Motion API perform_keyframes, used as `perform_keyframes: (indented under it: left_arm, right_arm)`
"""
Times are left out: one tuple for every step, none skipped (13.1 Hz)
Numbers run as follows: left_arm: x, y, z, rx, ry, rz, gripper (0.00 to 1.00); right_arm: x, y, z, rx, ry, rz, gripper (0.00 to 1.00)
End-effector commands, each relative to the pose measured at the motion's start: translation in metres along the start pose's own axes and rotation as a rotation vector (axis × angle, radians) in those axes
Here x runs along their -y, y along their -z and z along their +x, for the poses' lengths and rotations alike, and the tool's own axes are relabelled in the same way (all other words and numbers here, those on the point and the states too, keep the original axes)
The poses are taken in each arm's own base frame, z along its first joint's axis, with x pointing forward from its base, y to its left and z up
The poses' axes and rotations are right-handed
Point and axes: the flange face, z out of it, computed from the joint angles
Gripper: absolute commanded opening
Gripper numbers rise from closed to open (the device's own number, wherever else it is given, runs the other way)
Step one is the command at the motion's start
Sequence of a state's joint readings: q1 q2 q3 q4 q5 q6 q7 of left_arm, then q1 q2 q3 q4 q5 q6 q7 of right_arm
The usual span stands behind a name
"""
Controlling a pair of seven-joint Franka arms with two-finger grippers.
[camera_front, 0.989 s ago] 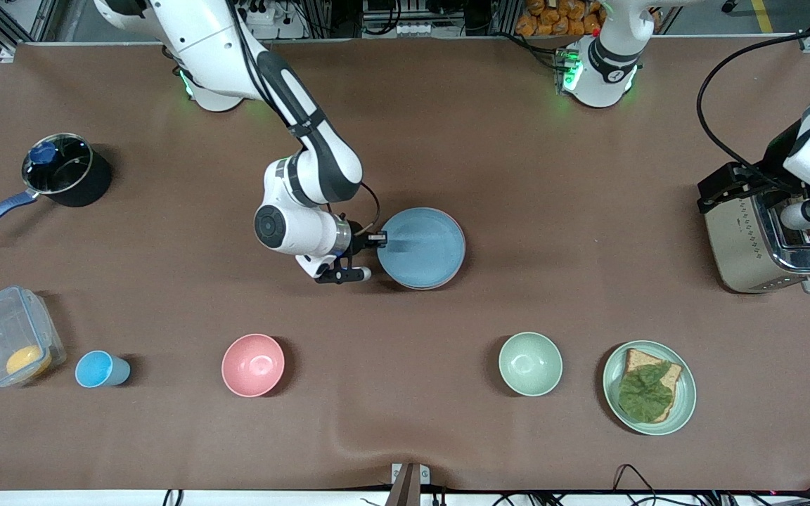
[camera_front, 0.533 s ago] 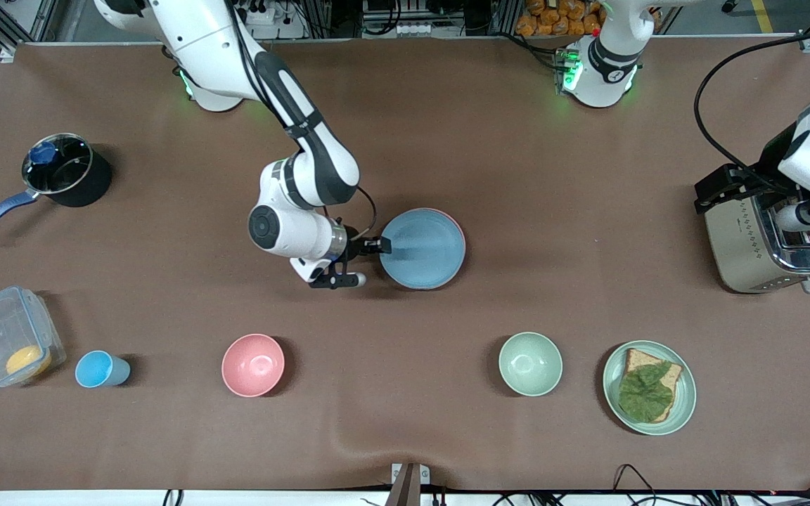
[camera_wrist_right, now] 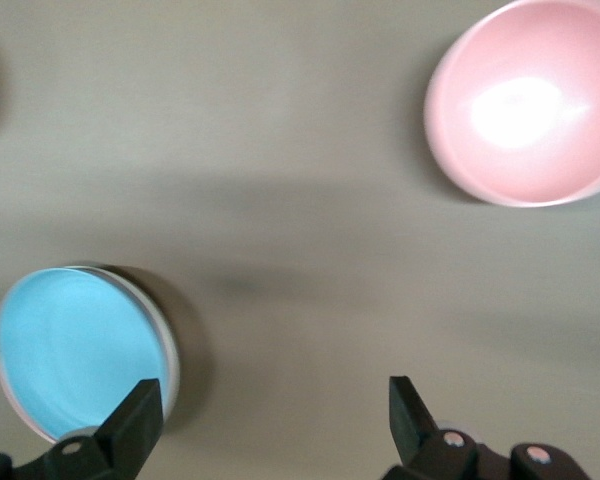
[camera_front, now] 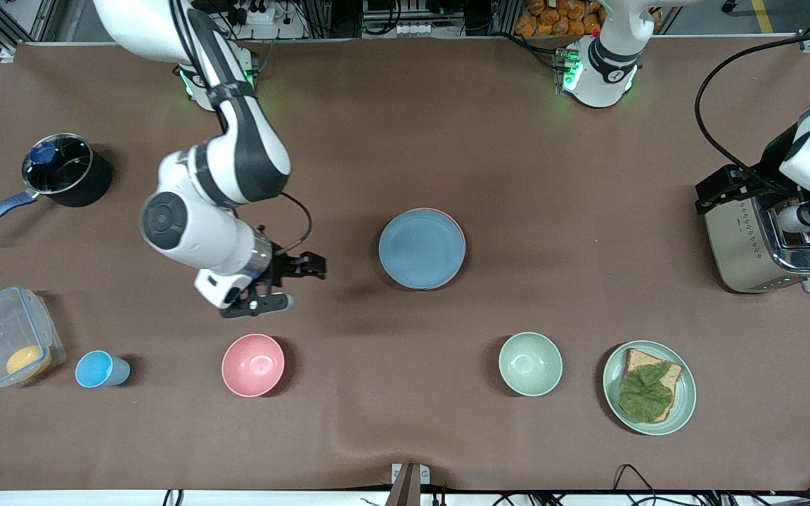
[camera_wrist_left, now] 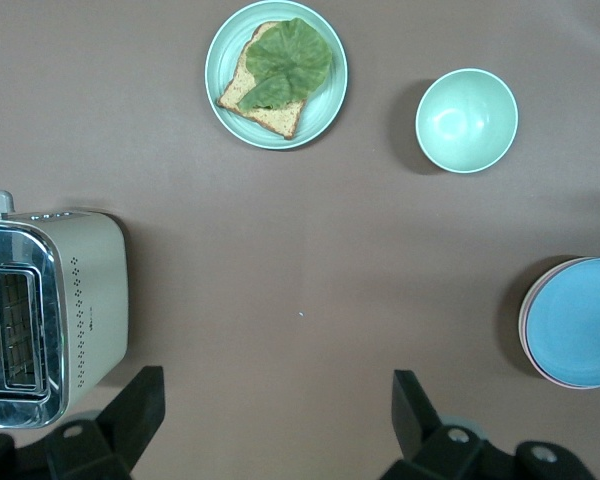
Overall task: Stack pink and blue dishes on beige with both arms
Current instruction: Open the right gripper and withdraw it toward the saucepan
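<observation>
The light blue plate (camera_front: 421, 248) lies on top of a stack in the middle of the table. It also shows in the left wrist view (camera_wrist_left: 580, 320) and the right wrist view (camera_wrist_right: 75, 350). Under it a thin rim of the pink plate (camera_front: 456, 225) peeks out. The beige plate is hidden beneath them. My right gripper (camera_front: 292, 283) hangs open and holds nothing. It is over bare table between the stack and the pink bowl (camera_front: 253, 365). My left gripper (camera_wrist_left: 277, 405) is open and holds nothing, up beside the toaster (camera_front: 763, 239).
A green bowl (camera_front: 530, 363) and a green plate (camera_front: 688, 397) with bread and a leaf sit near the front camera. A blue cup (camera_front: 99, 369), a clear container (camera_front: 4, 337) and a black pot (camera_front: 67, 169) stand at the right arm's end.
My right gripper has let go of the blue plate's rim and pulled away toward the right arm's end. The blue plate now rests on the stack. The left arm has barely moved.
</observation>
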State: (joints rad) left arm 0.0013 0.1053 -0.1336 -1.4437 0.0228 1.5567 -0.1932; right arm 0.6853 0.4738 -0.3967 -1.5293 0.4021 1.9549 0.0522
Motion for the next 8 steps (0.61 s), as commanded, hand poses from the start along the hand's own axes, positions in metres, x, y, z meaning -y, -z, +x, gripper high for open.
perform_keyframes:
  left_arm:
    - [0.002,0.009,-0.005,-0.004,-0.021,-0.013,1.0]
    - [0.001,0.009,-0.006,-0.002,-0.021,-0.015,1.0]
    - [0.001,0.009,-0.006,0.003,-0.021,-0.014,1.0]
    - [0.001,0.008,-0.008,0.016,-0.02,-0.01,1.0]
    - [0.002,0.009,-0.012,0.031,-0.02,-0.006,1.0]
    - [0.002,0.012,-0.017,0.04,-0.022,-0.005,1.0]
    - [0.002,0.015,-0.022,0.049,-0.028,-0.002,1.0]
    - [0.001,0.017,-0.024,0.051,-0.054,-0.002,1.0]
  right_arm:
    - [-0.044,0.064,-0.002,-0.025,-0.016,-0.077,1.0]
    - [-0.072,0.085,-0.008,-0.002,-0.048,-0.084,1.0]
    - [-0.088,0.097,-0.012,0.018,-0.072,-0.1,1.0]
    - [-0.116,0.124,-0.018,-0.004,-0.11,-0.088,1.0]
    - [-0.148,0.141,-0.025,0.003,-0.138,-0.099,1.0]
    - [-0.164,0.159,-0.035,0.015,-0.139,-0.138,1.0]
    - [-0.166,0.181,-0.045,-0.005,-0.112,-0.196,1.0]
    - [-0.172,0.205,-0.055,-0.039,-0.097,-0.254,1.0]
